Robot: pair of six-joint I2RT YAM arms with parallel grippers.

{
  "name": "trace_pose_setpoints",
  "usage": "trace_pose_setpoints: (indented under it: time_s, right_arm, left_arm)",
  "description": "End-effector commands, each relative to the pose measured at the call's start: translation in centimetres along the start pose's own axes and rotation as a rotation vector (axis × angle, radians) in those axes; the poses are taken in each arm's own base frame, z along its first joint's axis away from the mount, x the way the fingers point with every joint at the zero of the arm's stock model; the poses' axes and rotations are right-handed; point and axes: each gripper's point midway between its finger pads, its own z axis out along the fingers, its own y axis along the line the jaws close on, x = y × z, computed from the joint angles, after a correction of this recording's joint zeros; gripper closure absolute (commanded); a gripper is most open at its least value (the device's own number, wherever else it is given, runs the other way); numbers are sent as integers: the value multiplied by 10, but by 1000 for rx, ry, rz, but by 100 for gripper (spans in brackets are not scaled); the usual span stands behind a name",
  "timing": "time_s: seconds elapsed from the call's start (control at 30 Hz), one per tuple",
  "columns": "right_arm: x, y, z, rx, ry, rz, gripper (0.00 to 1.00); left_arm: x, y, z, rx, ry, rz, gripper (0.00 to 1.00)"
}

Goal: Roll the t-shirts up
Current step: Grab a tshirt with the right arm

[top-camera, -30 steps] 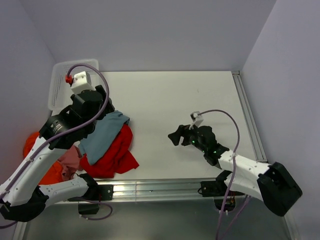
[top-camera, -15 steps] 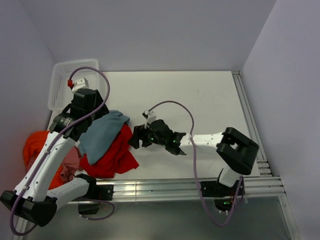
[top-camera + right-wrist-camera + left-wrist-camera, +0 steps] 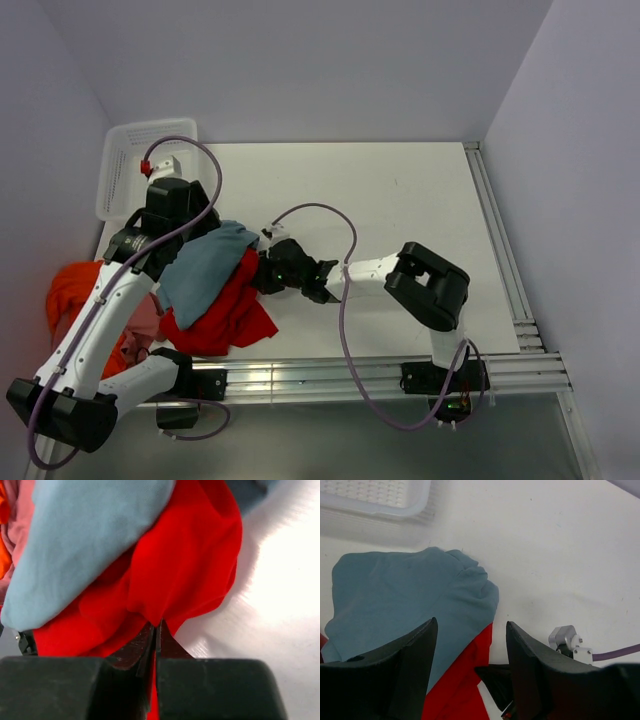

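Right gripper (image 3: 157,628) now seemingly on t-shirt (image 3: 186,565)

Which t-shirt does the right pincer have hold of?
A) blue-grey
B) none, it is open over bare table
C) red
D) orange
C: in the right wrist view the right pincer is shut with the edge of the red t-shirt caught between its tips; the blue-grey t-shirt lies on top of the red one, away from the tips.

Bright, even light; blurred wrist foregrounds.
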Motion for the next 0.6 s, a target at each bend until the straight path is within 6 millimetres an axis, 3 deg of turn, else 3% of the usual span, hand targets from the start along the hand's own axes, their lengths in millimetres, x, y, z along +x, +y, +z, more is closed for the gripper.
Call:
trace_pose_setpoints:
  time_s: [0.0, 0.03, 0.13, 0.23, 0.27, 0.4, 0.57]
  right_arm:
    - [-28, 23, -17, -61, -98, 3, 100]
    - [-32, 22, -38, -67, -138, 3, 100]
    - [-46, 22, -76, -58, -201, -14, 100]
    - [-38, 14, -101, -54, -197, -45, 100]
    - [-45, 19, -114, -71, -224, -49, 100]
    - [-23, -6, -129, 3, -175, -41, 100]
    - [-1, -14, -134, -17, -136, -17, 100]
  left_arm:
    - [2, -10, 9, 51, 6, 16, 39]
    - [4, -12, 10, 60, 14, 20, 39]
    - [10, -14, 16, 74, 38, 30, 40]
    - [15, -24, 19, 121, 58, 26, 41]
    - [18, -25, 22, 127, 63, 25, 42]
    - [28, -37, 31, 185, 95, 4, 43]
    - [49, -46, 53, 202, 161, 7, 45]
